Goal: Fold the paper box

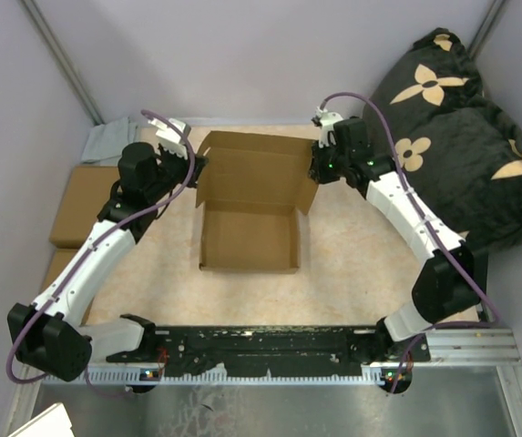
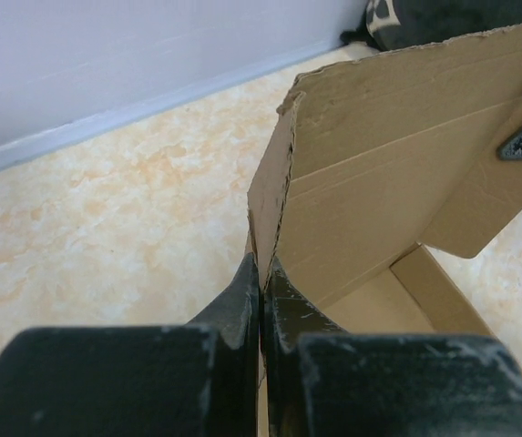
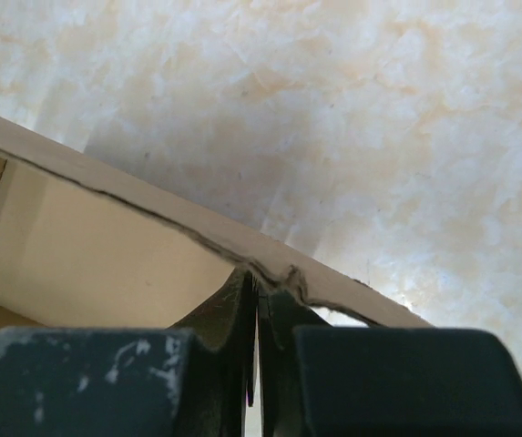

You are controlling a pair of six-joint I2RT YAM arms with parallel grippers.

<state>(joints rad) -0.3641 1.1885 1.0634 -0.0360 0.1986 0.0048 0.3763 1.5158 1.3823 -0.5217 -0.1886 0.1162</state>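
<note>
The paper box (image 1: 249, 238) is a shallow brown cardboard tray in the middle of the table, its lid (image 1: 256, 173) standing up at the back. My left gripper (image 1: 197, 169) is shut on the lid's left edge. In the left wrist view that upright flap (image 2: 274, 191) runs straight into the closed left gripper (image 2: 262, 273). My right gripper (image 1: 315, 170) is at the lid's right edge. In the right wrist view the right gripper (image 3: 259, 284) is shut, pinching a crumpled spot of the cardboard rim (image 3: 179, 228).
A black pillow (image 1: 461, 118) with tan flower shapes lies at the right. Closed brown boxes (image 1: 78, 205) are stacked at the left beside a grey cloth (image 1: 110, 141). A wall runs along the back, and the arms' black base rail (image 1: 270, 344) spans the front.
</note>
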